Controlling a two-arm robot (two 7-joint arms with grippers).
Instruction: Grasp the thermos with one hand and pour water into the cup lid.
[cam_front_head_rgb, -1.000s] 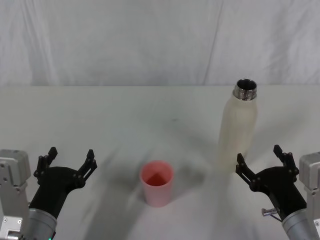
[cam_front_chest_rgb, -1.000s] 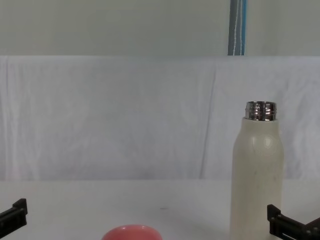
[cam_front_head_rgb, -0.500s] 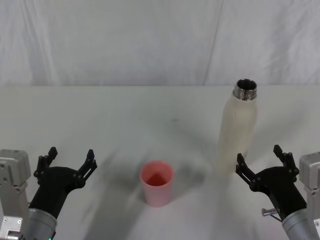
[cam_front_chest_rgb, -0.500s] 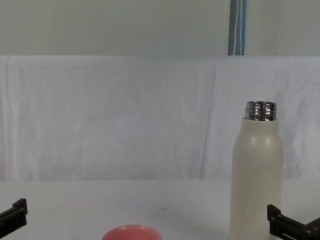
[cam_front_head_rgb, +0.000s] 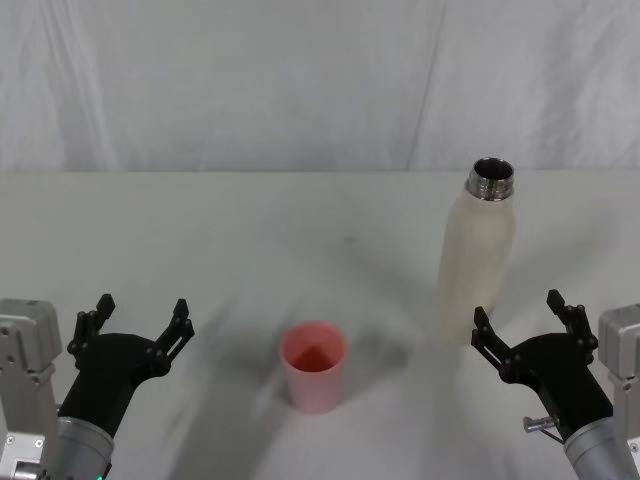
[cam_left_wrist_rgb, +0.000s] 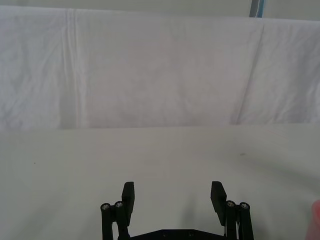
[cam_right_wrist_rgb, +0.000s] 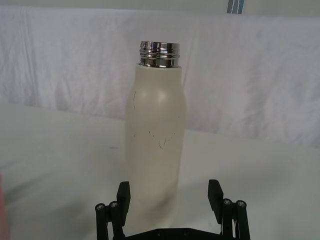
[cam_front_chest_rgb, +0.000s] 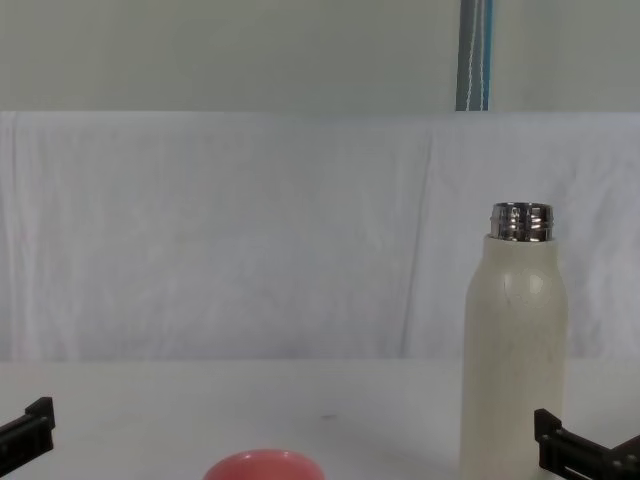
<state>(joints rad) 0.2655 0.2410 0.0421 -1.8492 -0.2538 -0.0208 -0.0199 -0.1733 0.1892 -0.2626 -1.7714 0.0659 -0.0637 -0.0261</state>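
Head view: thermos (cam_front_head_rgb: 477, 255) upright at table's (cam_front_head_rgb: 200, 240) right, uncapped; cup lid (cam_front_head_rgb: 314, 366) near centre, well apart. Left gripper (cam_front_head_rgb: 138, 320) and right gripper (cam_front_head_rgb: 527, 325) low, fingers spread, empty. Right wrist view: thermos just ahead between parted fingers (cam_right_wrist_rgb: 123, 195), untouched. Chest view: thermos standing right, pink lid rim below.

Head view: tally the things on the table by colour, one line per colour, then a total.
Cream-white: 1, the thermos, upright with its steel neck uncapped.
Salmon-pink: 1, the cup lid, standing open side up.
Total: 2 things on the white table.
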